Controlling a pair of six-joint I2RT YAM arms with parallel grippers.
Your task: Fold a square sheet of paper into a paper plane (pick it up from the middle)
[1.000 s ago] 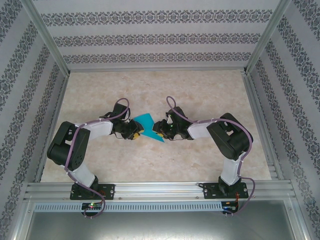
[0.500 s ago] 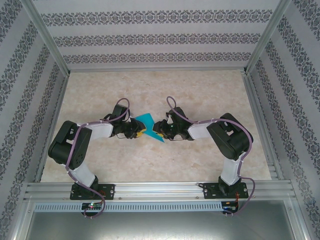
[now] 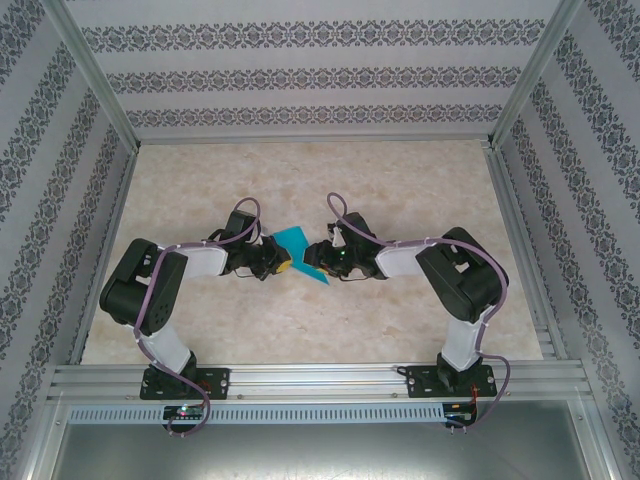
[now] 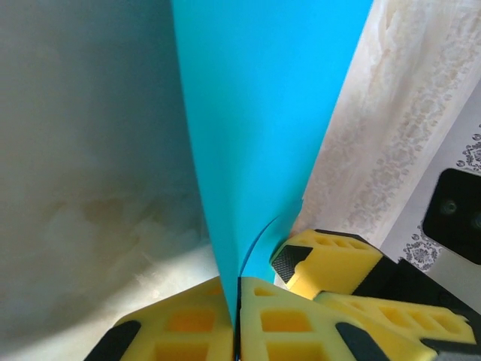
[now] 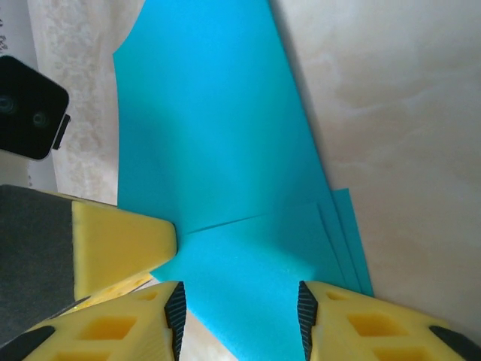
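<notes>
The teal-blue sheet of paper (image 3: 297, 247) is folded into a pointed, layered shape and sits at mid table between the two arms. My left gripper (image 3: 279, 265) is shut on its edge; the left wrist view has the paper (image 4: 263, 113) rising upright from the pinched yellow fingers (image 4: 238, 301). My right gripper (image 3: 314, 259) faces it from the right and is open. In the right wrist view the paper (image 5: 218, 150) with its creases and stacked edges lies across the gap between the pads, under my right gripper (image 5: 239, 316). A left fingertip (image 5: 120, 244) touches the paper's left edge there.
The marble-patterned tabletop (image 3: 400, 190) has bare room all round the paper. Patterned walls and aluminium rails (image 3: 300, 375) enclose it. The two grippers are almost touching at the centre; a right finger (image 4: 331, 263) appears close beside the left jaws.
My left gripper has closed onto the paper's edge. My right gripper has opened wider. The paper's upper tip has shifted slightly to the right.
</notes>
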